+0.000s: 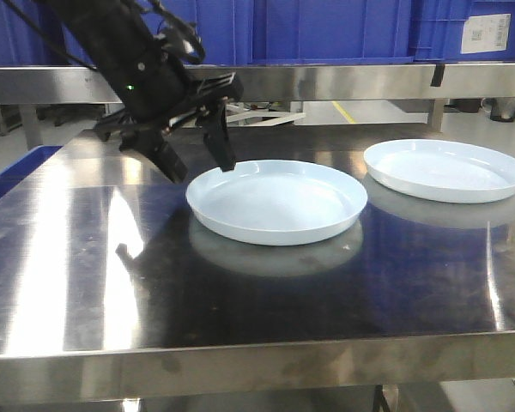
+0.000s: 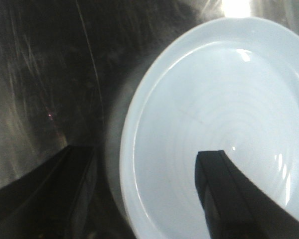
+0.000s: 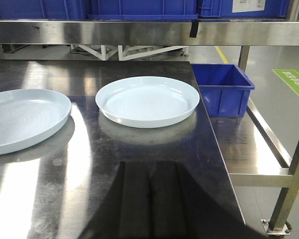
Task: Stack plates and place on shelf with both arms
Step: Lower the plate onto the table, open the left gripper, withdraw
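Exterior front-facing view. Left gripper point(image 1: 202, 167): jaws apart, nothing held, tilted down over the far-left edge of the left plate point(image 1: 276, 204). One finger hangs over the rim, the other outside it, above the tabletop point(image 1: 69, 257). Right plate point(image 1: 446, 170): flat on the same surface, just beside the left plate, not touching it, not stacked. Shelf point(image 1: 343, 81): front rail runs across behind and above both plates, with blue crates point(image 1: 326, 30) on it. I judge the left arm the nearer to the left plate. No right arm shows here.

Left wrist-mounted view. Left gripper point(image 2: 147, 152): jaws wide, straddling the left plate's point(image 2: 209, 109) rim, which passes between them. One finger point(image 2: 239, 199) lies over the plate's floor, the other point(image 2: 65, 194) over bare steel. The rim runs roughly along the fingers, so I think closing would pinch it. I cannot tell whether either finger touches the plate; both are blurred and cut off below.

Right wrist-mounted view. Right plate point(image 3: 147, 99): straight ahead of this camera, well apart from it, near the table's right edge. Left plate point(image 3: 20, 119): cut off at the frame's left. Shelf point(image 3: 139, 32): rail above, at the back. Blue bin point(image 3: 224, 87): beyond the table edge, lower down. Right gripper point(image 3: 149, 199): only a dark, blurred shape at the bottom edge. It may be a reflection; I cannot tell how its jaws stand.
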Robot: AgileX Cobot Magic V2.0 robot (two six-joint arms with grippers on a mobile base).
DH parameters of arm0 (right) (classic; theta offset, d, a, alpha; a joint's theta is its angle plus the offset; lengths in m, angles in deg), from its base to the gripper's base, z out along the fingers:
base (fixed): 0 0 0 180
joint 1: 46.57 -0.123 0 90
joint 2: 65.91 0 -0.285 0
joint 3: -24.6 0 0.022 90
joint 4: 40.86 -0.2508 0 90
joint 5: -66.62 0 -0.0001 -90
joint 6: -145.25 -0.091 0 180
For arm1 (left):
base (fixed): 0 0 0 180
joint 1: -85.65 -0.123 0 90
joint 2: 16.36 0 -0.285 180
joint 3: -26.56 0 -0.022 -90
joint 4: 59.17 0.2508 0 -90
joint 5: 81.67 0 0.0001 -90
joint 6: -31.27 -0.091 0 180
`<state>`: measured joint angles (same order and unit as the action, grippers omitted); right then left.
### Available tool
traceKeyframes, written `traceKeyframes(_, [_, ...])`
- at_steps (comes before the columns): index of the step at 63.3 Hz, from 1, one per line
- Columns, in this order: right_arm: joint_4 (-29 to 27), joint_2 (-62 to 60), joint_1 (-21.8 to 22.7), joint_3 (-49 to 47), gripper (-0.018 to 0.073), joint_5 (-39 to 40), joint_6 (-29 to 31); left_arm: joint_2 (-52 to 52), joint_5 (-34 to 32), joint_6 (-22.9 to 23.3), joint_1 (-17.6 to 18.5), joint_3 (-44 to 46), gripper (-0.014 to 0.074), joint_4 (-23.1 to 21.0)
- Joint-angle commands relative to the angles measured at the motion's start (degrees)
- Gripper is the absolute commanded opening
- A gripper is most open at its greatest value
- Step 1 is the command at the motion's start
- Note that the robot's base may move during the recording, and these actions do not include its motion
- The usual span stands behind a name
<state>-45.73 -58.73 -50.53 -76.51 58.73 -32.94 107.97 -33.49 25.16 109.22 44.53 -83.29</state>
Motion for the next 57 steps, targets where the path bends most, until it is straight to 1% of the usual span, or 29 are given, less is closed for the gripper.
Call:
traceKeyframes(1, [0.6,-1.2,0.2,-0.9,0.0057,4.8,0.2,-6.6,1.2,0.3,-0.1,3.4,0.05,2.1])
traceKeyframes(5, [0.6,-1.2,0.2,-0.9,0.0057,4.8,0.2,-9.2,2.1,0.3,-0.8,3.7,0.0498,3.7])
traceKeyframes(11, [0.6,-1.2,0.2,-0.9,0.0057,4.8,0.2,-13.6,3.7,0.3,-2.8,3.7,0.0496,5.3])
traceKeyframes(15, [0.6,-1.2,0.2,-0.9,0.0057,4.8,0.2,-17.4,3.8,0.3,-4.2,3.0,0.0484,7.4])
traceKeyframes(21, [0.6,-1.2,0.2,-0.9,0.0057,4.8,0.2,-23.3,3.1,0.3,-6.7,-0.8,0.0437,11.0])
traceKeyframes(26, [0.6,-1.2,0.2,-0.9,0.0057,4.8,0.2,-28.6,1.3,0.3,-8.3,-6.3,0.0411,12.4])
traceKeyframes(33, [0.6,-1.2,0.2,-0.9,0.0057,4.8,0.2,-36.9,-5.2,0.3,-10.4,-16.2,0.0372,13.0])
traceKeyframes(39, [0.6,-1.2,0.2,-0.9,0.0057,4.8,0.2,-45.0,-11.9,0.3,-11.4,-26.4,0.0323,15.5])
traceKeyframes(46, [0.6,-1.2,0.2,-0.9,0.0057,4.8,0.2,-53.8,-18.5,0.3,-11.4,-37.7,0.0244,18.6])
traceKeyframes(49, [0.6,-1.2,0.2,-0.9,0.0057,4.8,0.2,-57.4,-21.8,0.3,-11.4,-42.5,0.0197,18.9])
traceKeyframes(57, [0.5,-1.2,0.2,-0.9,0.0057,5.7,0.2,-65.8,-29.7,0.3,-11.4,-53.5,0.0112,18.9])
